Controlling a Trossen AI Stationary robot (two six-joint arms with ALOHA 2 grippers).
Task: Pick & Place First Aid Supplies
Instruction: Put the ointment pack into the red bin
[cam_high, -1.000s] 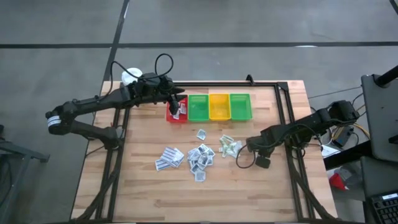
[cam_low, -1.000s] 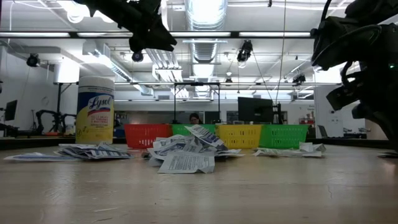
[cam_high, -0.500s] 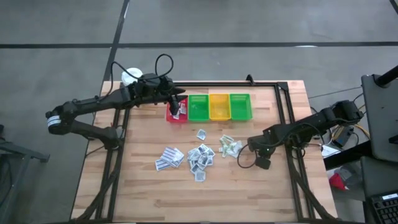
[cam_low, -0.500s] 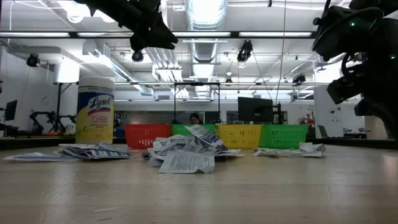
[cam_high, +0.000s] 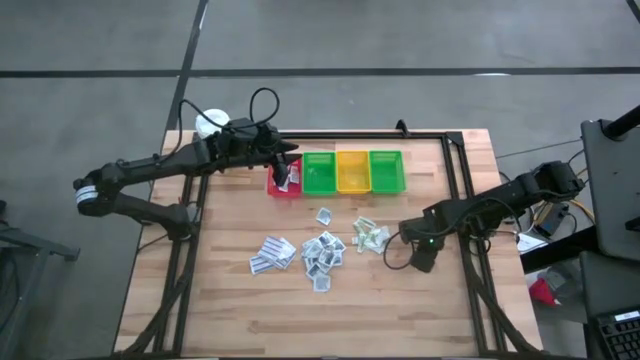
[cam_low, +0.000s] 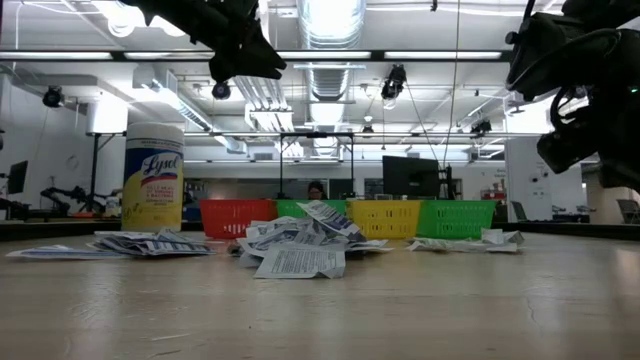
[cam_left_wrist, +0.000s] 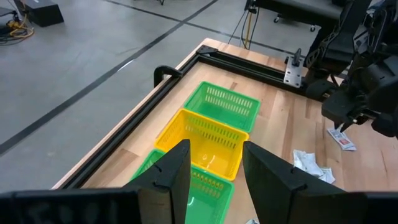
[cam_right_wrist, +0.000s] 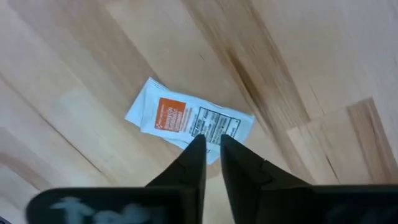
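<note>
Bins (cam_high: 338, 171): red holds packets; left fingers (cam_left_wrist: 211, 165) wide, right fingers (cam_right_wrist: 212, 157) narrow over sachet (cam_right_wrist: 188, 120).

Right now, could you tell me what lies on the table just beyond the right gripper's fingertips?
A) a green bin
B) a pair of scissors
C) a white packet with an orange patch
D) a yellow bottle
C: the right wrist view shows a flat white packet with an orange patch lying on the wooden table, directly past the right gripper, whose fingers stand slightly apart.
</note>
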